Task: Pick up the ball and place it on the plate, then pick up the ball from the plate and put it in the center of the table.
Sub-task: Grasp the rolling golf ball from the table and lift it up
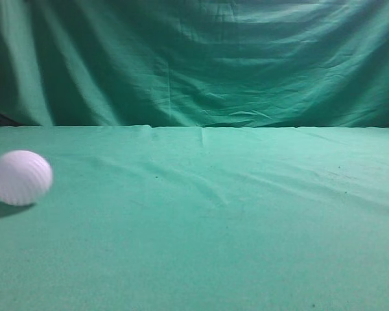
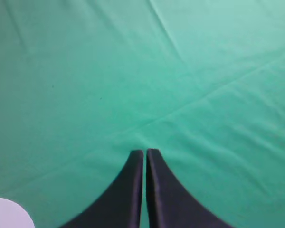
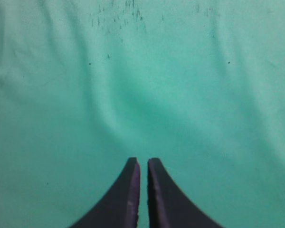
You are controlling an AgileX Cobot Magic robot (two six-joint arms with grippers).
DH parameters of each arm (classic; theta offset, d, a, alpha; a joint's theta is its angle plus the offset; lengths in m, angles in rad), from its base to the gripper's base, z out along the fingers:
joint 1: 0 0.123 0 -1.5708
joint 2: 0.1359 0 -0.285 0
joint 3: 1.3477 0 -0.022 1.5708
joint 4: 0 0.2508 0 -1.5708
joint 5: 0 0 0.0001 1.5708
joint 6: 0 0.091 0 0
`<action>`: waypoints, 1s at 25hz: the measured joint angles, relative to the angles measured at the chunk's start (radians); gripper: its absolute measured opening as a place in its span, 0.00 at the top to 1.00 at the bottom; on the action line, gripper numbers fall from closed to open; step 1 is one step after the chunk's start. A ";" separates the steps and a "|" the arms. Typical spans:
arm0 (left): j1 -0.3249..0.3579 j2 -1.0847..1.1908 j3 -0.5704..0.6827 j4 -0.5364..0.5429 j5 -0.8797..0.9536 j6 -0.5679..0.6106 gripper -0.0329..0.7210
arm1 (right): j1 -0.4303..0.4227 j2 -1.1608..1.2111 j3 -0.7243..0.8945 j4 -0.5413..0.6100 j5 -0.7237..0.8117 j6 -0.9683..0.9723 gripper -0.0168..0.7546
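Exterior view: 1 ball (image 1: 21, 177) on table (image 1: 233, 246) | 2 grippers closed

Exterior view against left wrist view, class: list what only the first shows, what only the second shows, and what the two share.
Only the exterior view shows the draped backdrop cloth hanging behind the table, and the ball whole, resting on the cloth near the left edge with its shadow beside it. Only the left wrist view shows the left gripper, its two dark fingers pressed nearly together and holding nothing. Both show the wrinkled green table. A white curved shape sits in the wrist view's bottom-left corner; whether it is the ball cannot be told.
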 joint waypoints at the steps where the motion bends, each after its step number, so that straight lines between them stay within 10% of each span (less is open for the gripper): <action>1: -0.008 -0.041 0.008 0.002 0.004 -0.002 0.96 | 0.000 0.000 0.000 0.000 0.000 0.000 0.91; 14: -0.016 -0.643 0.490 0.031 -0.232 0.003 0.96 | 0.006 0.000 0.000 -0.002 0.000 0.000 0.91; 25: -0.016 -1.014 0.773 0.036 -0.309 0.113 0.96 | 0.215 0.000 0.000 -0.091 -0.019 0.000 0.91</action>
